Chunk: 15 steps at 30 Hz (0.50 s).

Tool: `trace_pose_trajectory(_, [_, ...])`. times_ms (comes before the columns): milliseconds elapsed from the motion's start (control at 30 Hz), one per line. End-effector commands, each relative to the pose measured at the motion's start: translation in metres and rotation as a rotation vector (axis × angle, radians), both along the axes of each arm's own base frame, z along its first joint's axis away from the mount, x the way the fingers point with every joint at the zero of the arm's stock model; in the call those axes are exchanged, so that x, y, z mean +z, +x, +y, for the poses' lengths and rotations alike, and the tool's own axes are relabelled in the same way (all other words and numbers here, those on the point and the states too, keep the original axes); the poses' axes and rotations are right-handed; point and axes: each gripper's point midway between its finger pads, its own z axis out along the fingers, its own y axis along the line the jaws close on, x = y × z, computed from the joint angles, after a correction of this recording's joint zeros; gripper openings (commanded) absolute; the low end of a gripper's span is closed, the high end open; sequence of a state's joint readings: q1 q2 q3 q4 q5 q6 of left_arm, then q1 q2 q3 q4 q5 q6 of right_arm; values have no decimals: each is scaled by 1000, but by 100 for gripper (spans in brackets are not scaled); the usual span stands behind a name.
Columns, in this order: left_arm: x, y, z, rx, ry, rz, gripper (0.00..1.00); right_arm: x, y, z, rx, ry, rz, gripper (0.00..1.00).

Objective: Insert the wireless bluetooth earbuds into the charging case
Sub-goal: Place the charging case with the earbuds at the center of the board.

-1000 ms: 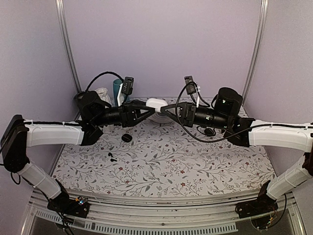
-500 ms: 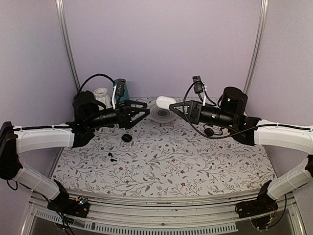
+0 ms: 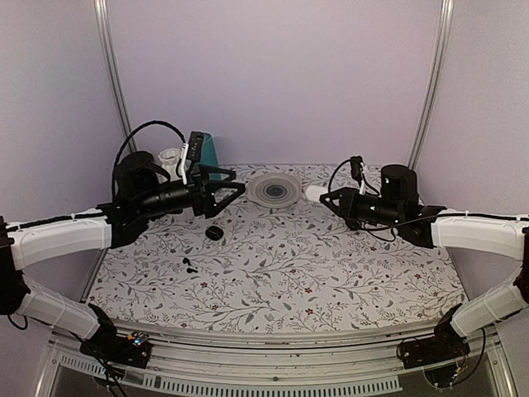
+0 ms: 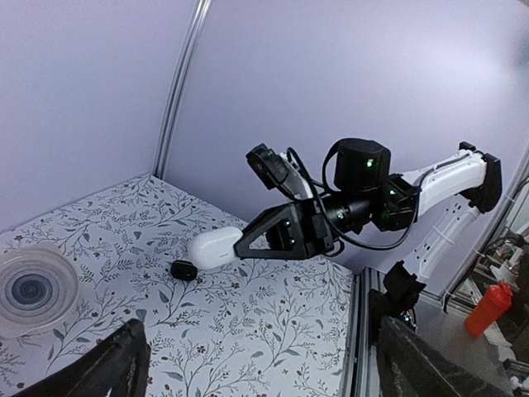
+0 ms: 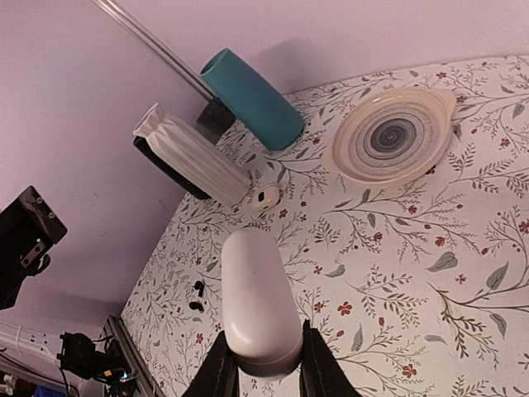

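Both arms have drawn apart since a second ago, when their tips met at the white case [image 5: 256,302] over the middle of the worktop [image 3: 331,281]. The left pincer [image 3: 237,180] has let go and spread wide, and the right pincer [image 3: 325,198] has carried the case off to the right side.

Nearest the bases, on the left of the floral worktop, lie two tiny black earbuds [image 3: 188,265], close together and well apart from both arms. A little farther back sits a dark round thing [image 3: 215,233], below the left pincer's tips and not touched by them. The left pincer hangs above the worktop with its jaws wide and nothing between them. In its own wrist view its fingers [image 4: 116,368] stand at the two bottom corners.

Across from it, the right pincer is clamped on the case, one finger on each side of its near end. The rounded far end sticks out towards the left arm. The case is held in the air above the worktop and looks closed. Below it, in the left wrist view, a small dark lump [image 4: 183,270] lies on the worktop; I cannot tell what it is.

Farther back, between the two pincers, lies a pale plate [image 3: 275,189] with a spiral centre. In the far left corner, by the wall, a teal cup [image 3: 205,150] and a ribbed white cup [image 3: 172,157] stand side by side.
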<state>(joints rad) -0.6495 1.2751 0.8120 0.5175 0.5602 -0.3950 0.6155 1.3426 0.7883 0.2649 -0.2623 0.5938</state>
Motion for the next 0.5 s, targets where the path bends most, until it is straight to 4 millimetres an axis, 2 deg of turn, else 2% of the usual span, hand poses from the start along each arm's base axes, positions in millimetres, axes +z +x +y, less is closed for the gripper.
trace_pose_trajectory(0, [15,-3,3,-19,-3,-42,96,-35,23,-23,-121,-2,103,3])
trace_pose_trajectory(300, [15,-7,4,-33,-3,-34,96,-100,64,-38,-226,33,301,3])
trace_pose_trajectory(467, [11,-9,7,-24,-3,-29,96,-128,84,-45,-259,54,377,3])
